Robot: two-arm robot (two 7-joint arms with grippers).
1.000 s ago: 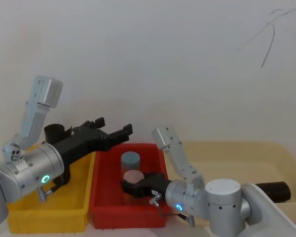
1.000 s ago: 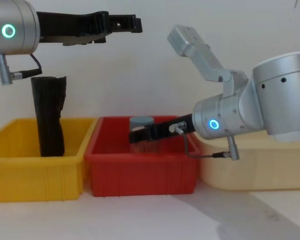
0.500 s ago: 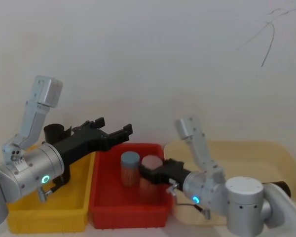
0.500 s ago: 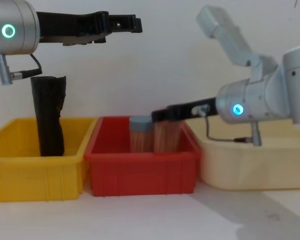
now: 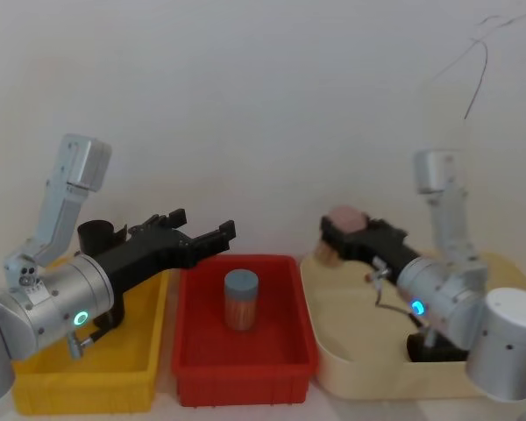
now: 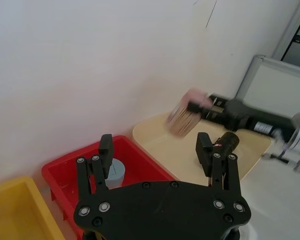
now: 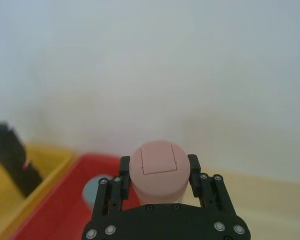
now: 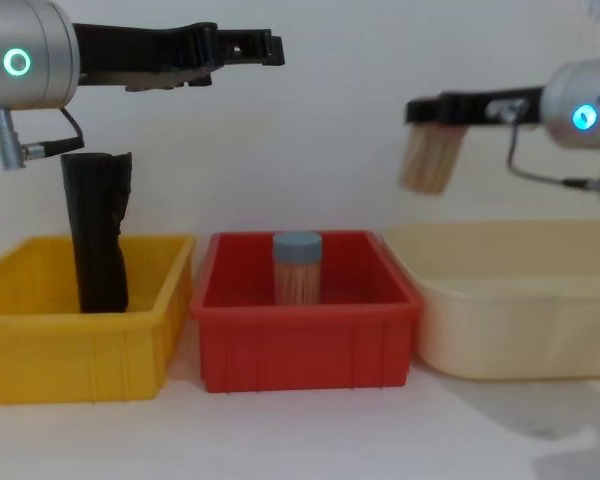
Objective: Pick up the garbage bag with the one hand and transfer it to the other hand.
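Observation:
The garbage bag [image 8: 97, 232], a tall black crinkly roll, stands upright in the yellow bin [image 8: 80, 345]. Its top also shows behind my left arm [image 5: 99, 234] and in the right wrist view [image 7: 12, 155]. My left gripper [image 8: 260, 45] hangs open and empty, high above the bins and to the right of the bag [image 5: 206, 224] [image 6: 155, 150]. My right gripper [image 8: 427, 108] is shut on a pink-lidded jar [image 8: 428, 160] and holds it in the air over the near-left part of the cream tray [image 8: 520, 335] [image 5: 342, 230] [image 7: 158, 162].
A blue-lidded jar [image 8: 298, 268] stands in the red bin [image 8: 305, 350] between the yellow bin and the cream tray. A black cylinder [image 6: 226, 142] lies in the cream tray. A white wall is close behind all three containers.
My right gripper has lifted the pink-lidded jar out of the red bin and carried it up and to the right, over the cream tray. The left arm and the garbage bag have not moved.

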